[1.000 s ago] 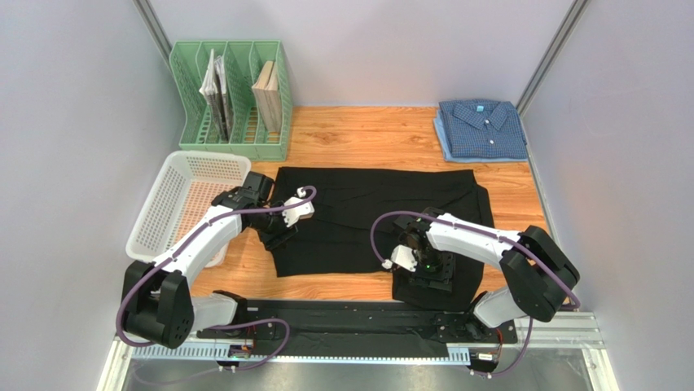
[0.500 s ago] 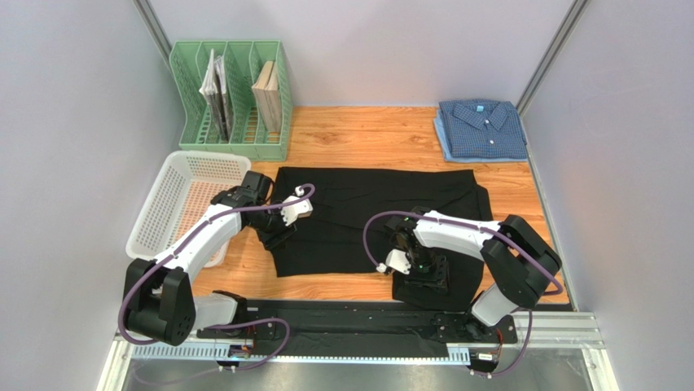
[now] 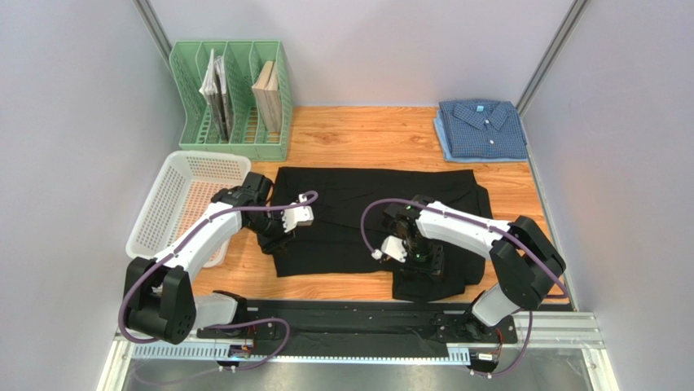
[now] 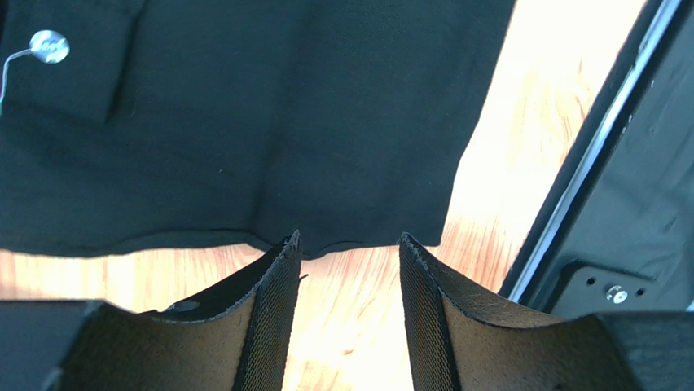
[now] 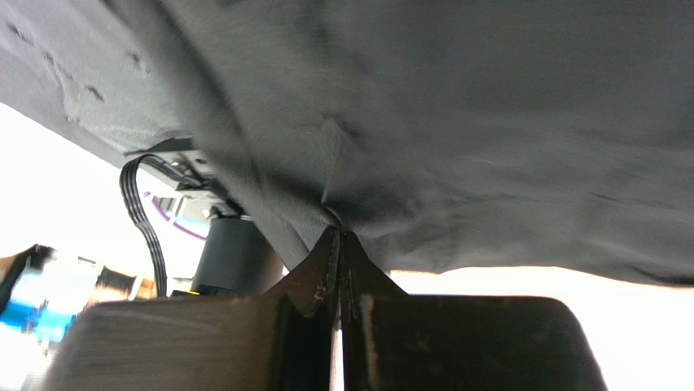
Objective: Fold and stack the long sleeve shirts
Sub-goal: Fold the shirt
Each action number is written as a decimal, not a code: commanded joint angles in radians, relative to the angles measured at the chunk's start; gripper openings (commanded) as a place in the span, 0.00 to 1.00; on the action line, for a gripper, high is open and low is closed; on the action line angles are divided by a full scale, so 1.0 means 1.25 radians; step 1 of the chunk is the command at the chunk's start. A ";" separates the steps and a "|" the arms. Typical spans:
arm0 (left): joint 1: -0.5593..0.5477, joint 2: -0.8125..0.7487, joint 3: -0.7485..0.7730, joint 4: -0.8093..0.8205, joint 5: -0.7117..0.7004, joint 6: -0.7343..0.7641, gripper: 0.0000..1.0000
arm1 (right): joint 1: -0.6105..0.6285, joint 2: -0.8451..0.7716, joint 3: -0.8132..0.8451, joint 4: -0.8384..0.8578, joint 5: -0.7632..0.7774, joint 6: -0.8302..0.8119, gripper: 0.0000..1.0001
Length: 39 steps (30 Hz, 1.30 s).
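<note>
1. Top external view: the black shirt (image 3: 358,204) is seen spread flat across the middle of the wooden table (image 3: 366,134), with a part of it bunched at its near right corner.
2. The blue shirt (image 3: 480,130) is found folded, collar up, at the far right corner of the table, just beyond the black shirt.
3. The right gripper (image 3: 417,254) is placed over the near right part of the black shirt. In the right wrist view its fingers (image 5: 316,281) are pressed together on a pinch of black cloth, which is drawn into folds around the tips.
4. The left gripper (image 3: 273,238) is held at the near left edge of the black shirt. In the left wrist view its fingers are spread, their tips are set at the hem, and only bare wood is seen between them.
5. A small white button (image 4: 49,45) is shown on the black cloth at the upper left of the left wrist view.
6. A white basket (image 3: 175,204) is set at the table's left edge, just beside the left arm, and a green file rack (image 3: 232,102) holding books is set at the far left.
</note>
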 commanded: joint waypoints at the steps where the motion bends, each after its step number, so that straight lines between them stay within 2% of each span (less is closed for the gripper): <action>1: -0.038 -0.032 -0.018 -0.008 0.014 0.103 0.54 | -0.040 -0.021 0.083 -0.045 0.048 -0.023 0.00; 4: -0.087 -0.052 -0.071 0.032 -0.047 0.115 0.53 | -0.067 -0.015 0.101 -0.046 0.073 -0.046 0.00; 11: -0.184 -0.028 -0.119 0.035 -0.120 0.146 0.50 | -0.131 -0.021 0.144 -0.058 0.100 -0.070 0.00; 20: -0.303 0.015 -0.178 0.085 -0.203 0.106 0.52 | -0.137 -0.024 0.175 -0.070 0.102 -0.069 0.00; 23: -0.318 0.002 -0.196 0.110 -0.229 0.094 0.51 | -0.137 -0.032 0.181 -0.074 0.097 -0.063 0.00; 26: -0.320 0.010 -0.193 0.111 -0.236 0.079 0.41 | -0.137 -0.042 0.179 -0.072 0.092 -0.055 0.00; 29: -0.320 0.010 -0.190 0.114 -0.251 0.065 0.19 | -0.139 -0.060 0.180 -0.074 0.098 -0.054 0.00; 30: -0.319 0.006 -0.185 0.114 -0.256 0.061 0.04 | -0.139 -0.067 0.185 -0.080 0.099 -0.055 0.00; 31: -0.318 0.001 -0.182 0.112 -0.255 0.050 0.00 | -0.141 -0.072 0.189 -0.084 0.099 -0.057 0.00; 35: -0.284 -0.038 -0.134 0.046 -0.206 0.052 0.00 | -0.153 -0.085 0.214 -0.100 0.116 -0.069 0.00; 39: -0.215 -0.041 -0.025 -0.030 -0.142 0.074 0.00 | -0.166 -0.083 0.254 -0.107 0.138 -0.097 0.00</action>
